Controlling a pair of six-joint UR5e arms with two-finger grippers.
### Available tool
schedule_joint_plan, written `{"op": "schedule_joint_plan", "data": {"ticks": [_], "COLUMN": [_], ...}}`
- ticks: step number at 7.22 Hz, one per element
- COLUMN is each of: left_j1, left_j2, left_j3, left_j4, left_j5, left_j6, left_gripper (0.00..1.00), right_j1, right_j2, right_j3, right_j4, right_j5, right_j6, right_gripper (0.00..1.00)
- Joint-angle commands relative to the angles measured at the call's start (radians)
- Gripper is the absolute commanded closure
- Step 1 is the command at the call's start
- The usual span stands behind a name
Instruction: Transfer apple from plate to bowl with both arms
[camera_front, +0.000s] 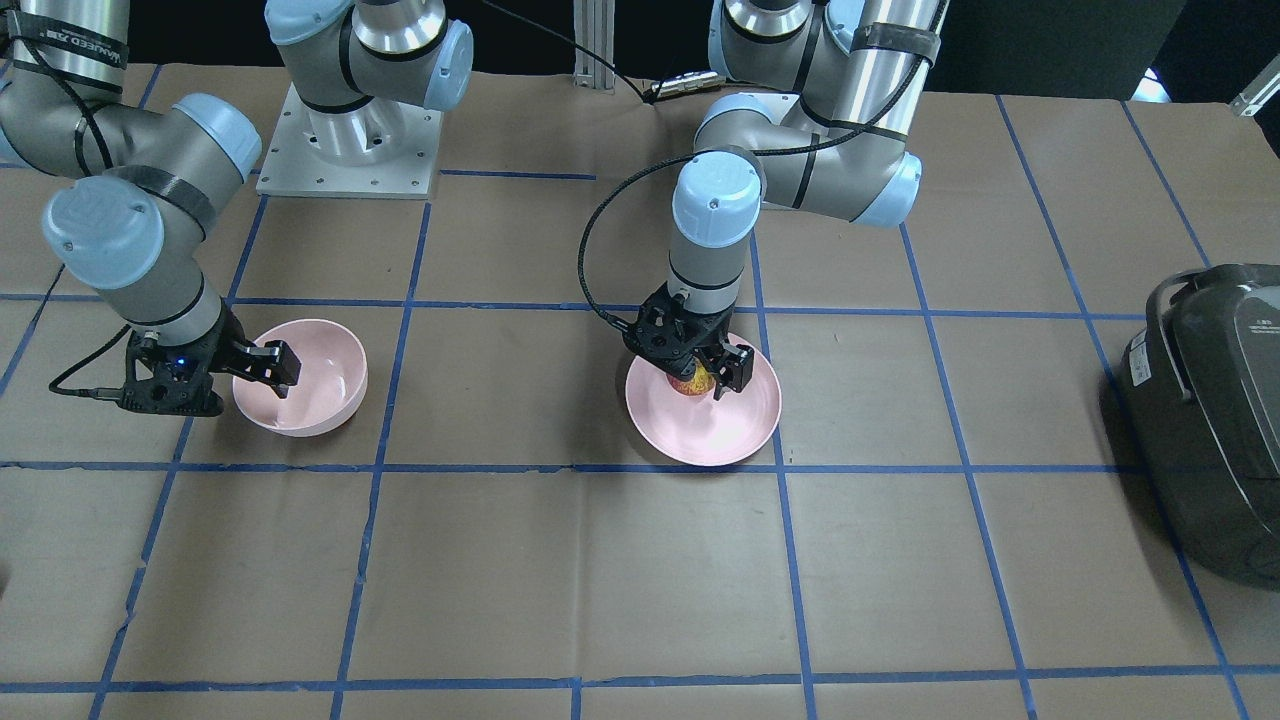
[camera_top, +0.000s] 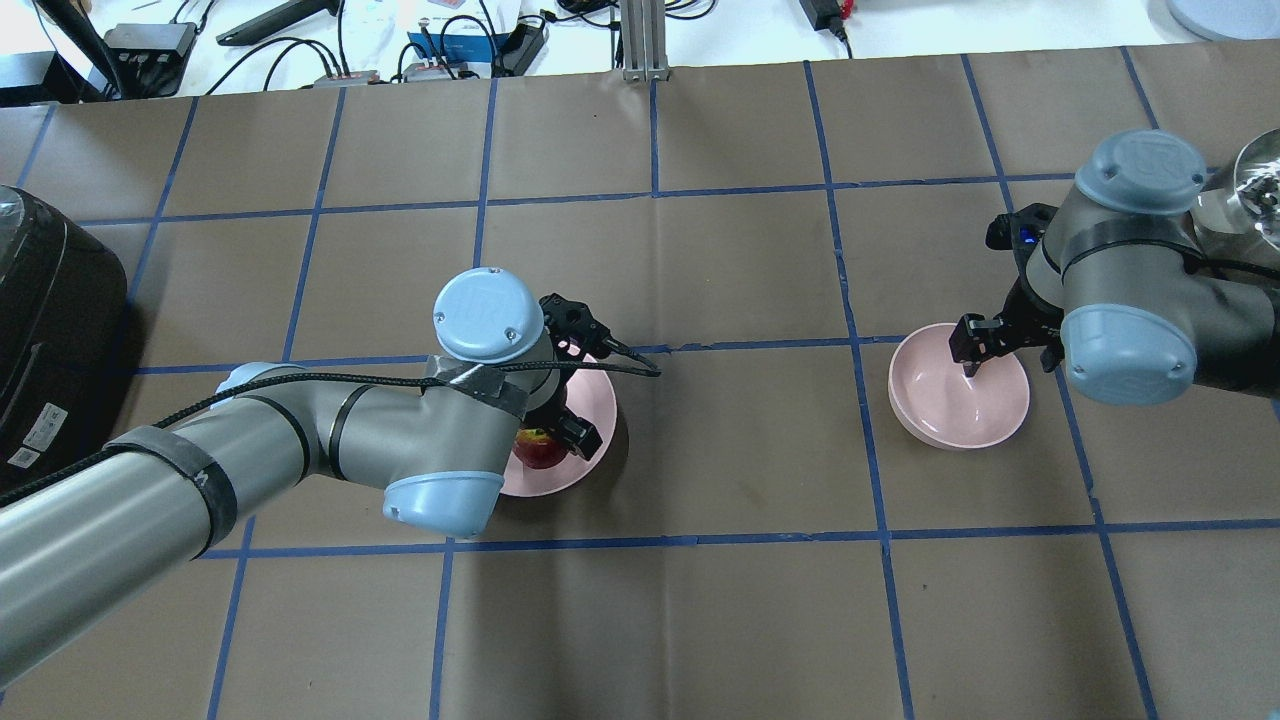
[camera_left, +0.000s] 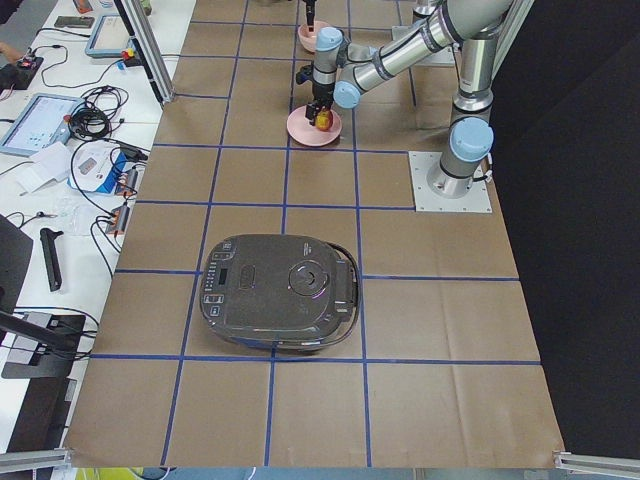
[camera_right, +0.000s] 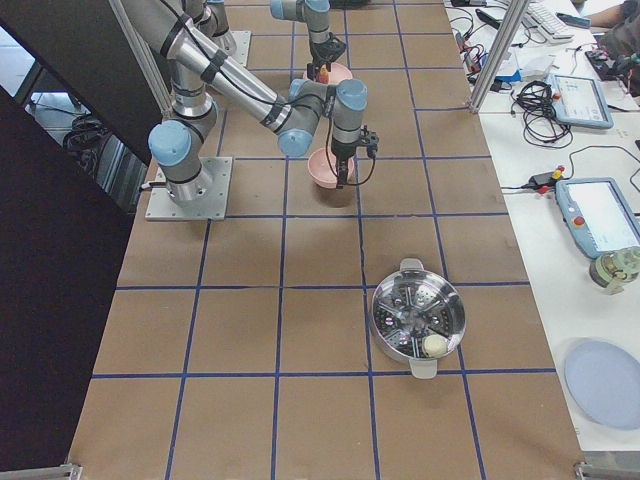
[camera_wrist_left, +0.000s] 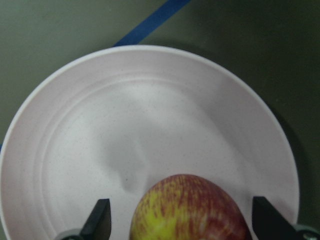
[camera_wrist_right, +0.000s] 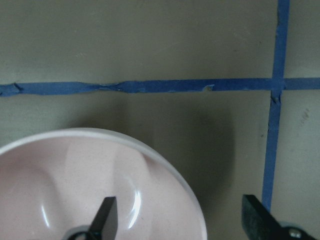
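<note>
On the pink plate (camera_wrist_left: 150, 110), toward the side nearest the robot, we see the apple (camera_top: 540, 452). Our left pincer (camera_wrist_left: 181, 206) is down over it with its two fingers apart, one on each side of the apple, and it is not squeezing yet. One finger looks very near the apple's skin, and the other has a gap. We think that could be trouble. If we close like this, the near finger may push first, and the round apple could roll away or slip off the low rim onto the counter (camera_front: 560, 580). The apple is smooth, so a grab that is off to one side could let it pop out when we lift. If we go too low, the fingers could press on the plate and make it slide. Well apart from all this, our right pincer (camera_wrist_right: 180, 215) is at the bowl (camera_top: 975, 410). Its fingers are apart too, one inside the bowl and one outside, with the rim between them, not pinched. If it tugs or closes crooked, the bowl could tip or scoot. If it is over the bowl when the apple comes, our two arms could bump and the apple could drop.
</note>
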Motion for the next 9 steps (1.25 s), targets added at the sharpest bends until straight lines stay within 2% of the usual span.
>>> {"op": "schedule_joint_plan", "data": {"ticks": [1,2,3,4,5,6,7,8,9], "left_j1": [0.000,0.000,0.000,0.000,0.005,0.012,0.012,0.014,0.012], "left_j2": [0.006,0.018,0.018,0.026,0.041,0.066,0.071,0.061,0.057], "left_j3": [0.006,0.015,0.019,0.020,0.038,0.127,0.264,0.408,0.498], "left_j4": [-0.049,-0.127,-0.140,-0.146,-0.152,-0.281,-0.460,-0.606,-0.694], "left_j5": [0.002,0.017,0.020,0.022,0.020,0.019,0.017,0.025,0.025], "left_j6": [0.089,0.094,0.094,0.094,0.094,0.092,0.074,0.027,-0.128], "left_gripper": [0.13,0.31,0.45,0.51,0.52,0.52,0.52,0.59,0.59], "right_j1": [-0.002,-0.002,-0.002,0.004,0.012,0.027,0.073,0.149,0.227], "right_j2": [0.001,0.000,-0.002,-0.016,-0.028,-0.030,-0.030,-0.030,-0.022], "right_j3": [0.005,0.004,0.002,-0.002,-0.033,-0.075,-0.091,-0.093,-0.091], "right_j4": [-0.005,-0.003,0.008,0.034,0.034,0.058,0.074,0.071,0.062], "right_j5": [-0.003,-0.003,0.003,0.023,0.096,0.131,0.135,0.136,0.144], "right_j6": [-0.004,-0.004,0.000,0.014,0.050,0.057,0.102,0.188,0.268], "right_gripper": [0.97,0.96,0.96,0.96,0.96,0.96,0.95,0.95,0.95]}}
